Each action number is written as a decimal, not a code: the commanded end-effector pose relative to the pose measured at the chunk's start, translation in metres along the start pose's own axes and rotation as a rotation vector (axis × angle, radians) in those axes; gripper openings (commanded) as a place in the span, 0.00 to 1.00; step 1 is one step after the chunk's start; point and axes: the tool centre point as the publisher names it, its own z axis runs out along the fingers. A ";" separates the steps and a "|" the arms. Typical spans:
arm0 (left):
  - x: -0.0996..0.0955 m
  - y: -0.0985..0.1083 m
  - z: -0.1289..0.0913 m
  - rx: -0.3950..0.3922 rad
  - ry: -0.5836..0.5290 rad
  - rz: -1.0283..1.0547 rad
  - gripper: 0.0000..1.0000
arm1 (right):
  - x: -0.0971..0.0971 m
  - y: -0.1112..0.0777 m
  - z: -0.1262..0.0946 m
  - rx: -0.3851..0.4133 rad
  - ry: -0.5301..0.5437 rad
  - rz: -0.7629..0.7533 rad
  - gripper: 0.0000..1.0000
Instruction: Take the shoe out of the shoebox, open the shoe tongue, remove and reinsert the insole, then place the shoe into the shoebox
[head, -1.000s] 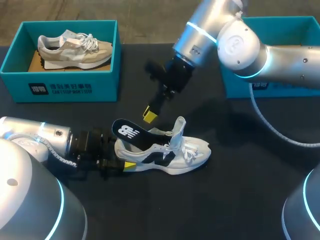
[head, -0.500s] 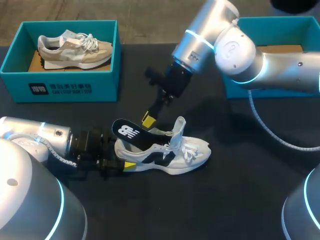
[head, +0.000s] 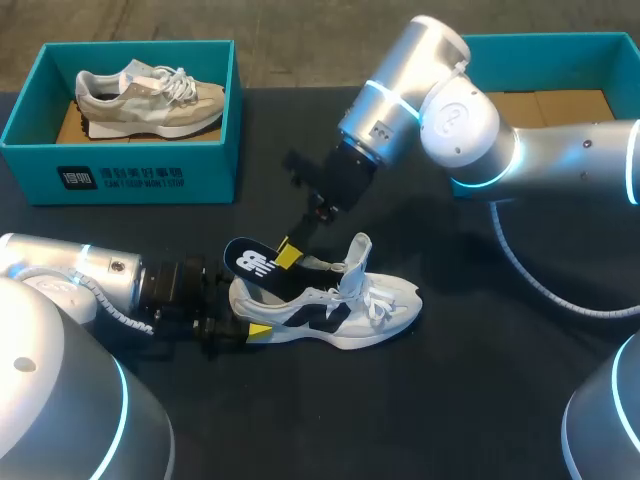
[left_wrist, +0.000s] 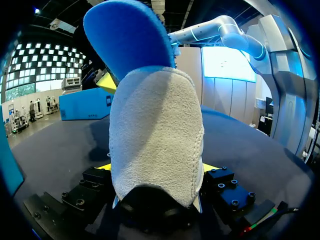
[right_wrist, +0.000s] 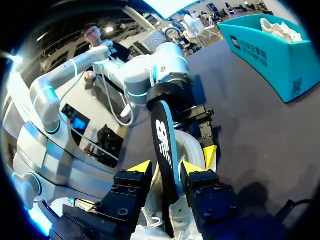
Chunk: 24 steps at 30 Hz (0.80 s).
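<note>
Grippers: left gripper (left_wrist: 156, 175) clenched on the heel of the white shoe (head: 345, 308), from 9 o'clock; right gripper (right_wrist: 167, 171) astride the black insole (head: 255, 265), hold impossible to tell.
Insole: half out of the shoe, heel end raised toward 10 o'clock.
Shoe: on the table (head: 450, 400), toe toward 3 o'clock.
Boxes: teal shoebox (head: 560, 42) at 2 o'clock; second shoebox (head: 120, 180) at 10 o'clock, holding a beige shoe (head: 150, 100).

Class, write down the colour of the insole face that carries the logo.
Black, with a white logo. The insole shows this best in the head view.
</note>
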 end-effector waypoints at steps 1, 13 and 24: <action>0.002 0.005 0.002 -0.001 0.000 -0.001 0.00 | -0.002 0.002 0.006 -0.003 0.008 -0.003 0.38; 0.002 0.005 0.002 -0.001 0.000 -0.001 0.00 | 0.002 0.005 0.020 -0.019 0.033 -0.003 0.38; 0.002 0.005 0.002 -0.001 0.000 -0.001 0.00 | 0.002 0.001 0.024 -0.029 0.039 -0.005 0.27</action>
